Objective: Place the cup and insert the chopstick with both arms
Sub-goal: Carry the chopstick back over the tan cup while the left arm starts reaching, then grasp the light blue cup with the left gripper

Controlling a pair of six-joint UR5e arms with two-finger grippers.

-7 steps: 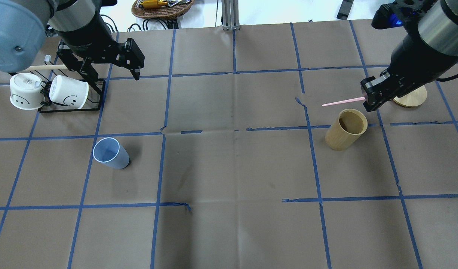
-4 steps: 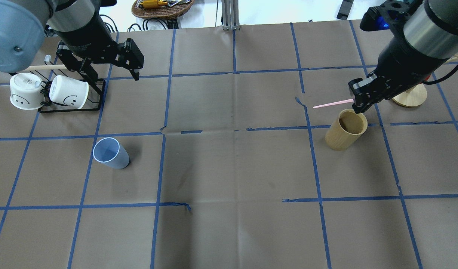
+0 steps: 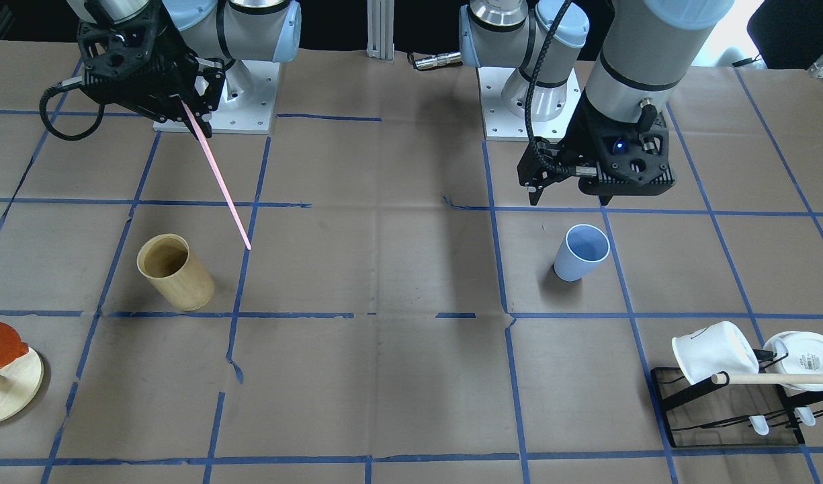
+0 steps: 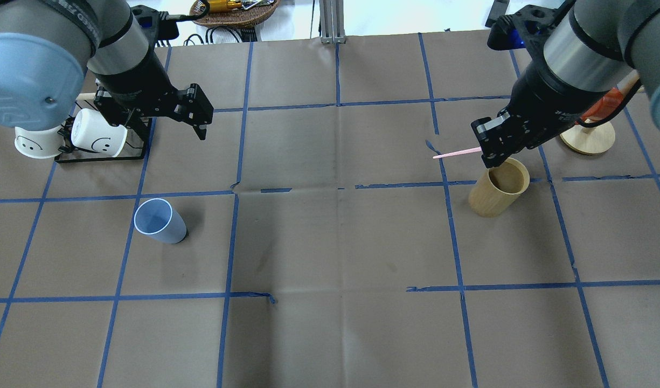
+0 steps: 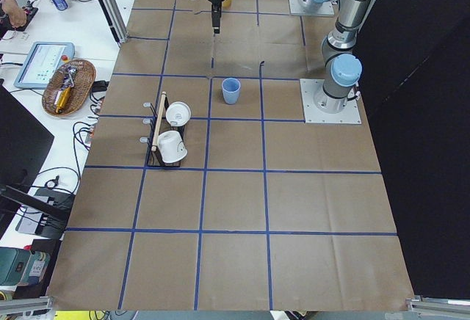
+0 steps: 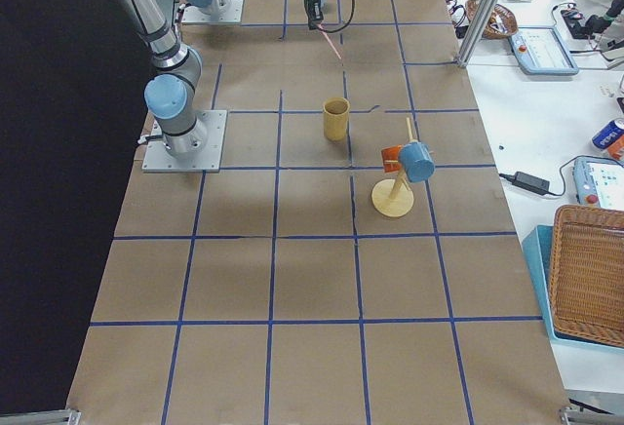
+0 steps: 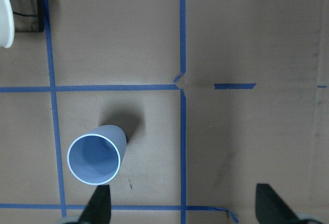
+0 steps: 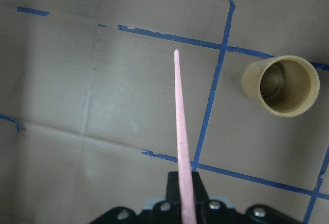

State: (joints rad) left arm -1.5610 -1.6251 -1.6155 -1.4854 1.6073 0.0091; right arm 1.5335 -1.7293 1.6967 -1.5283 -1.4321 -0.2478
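A slim pink chopstick (image 4: 456, 153) juts from the right pincer (image 4: 487, 149), which pinches one end of it above the table (image 4: 330, 242), well above and to one side of a tan wooden tumbler (image 4: 497, 186). The pale blue cup (image 4: 160, 221) stands upright and apart, near the spread left pincer (image 7: 185, 206) above it. White smiley-face mugs (image 4: 98, 137) sit on a black rack (image 4: 138, 157); one mug's base label is unreadable.

Cup (image 4: 160, 222) at left, holder (image 4: 494, 195) at right, well apart.

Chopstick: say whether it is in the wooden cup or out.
Out. The chopstick sticks from the right claw, tip above and to one side of the wooden cup, not inside it.
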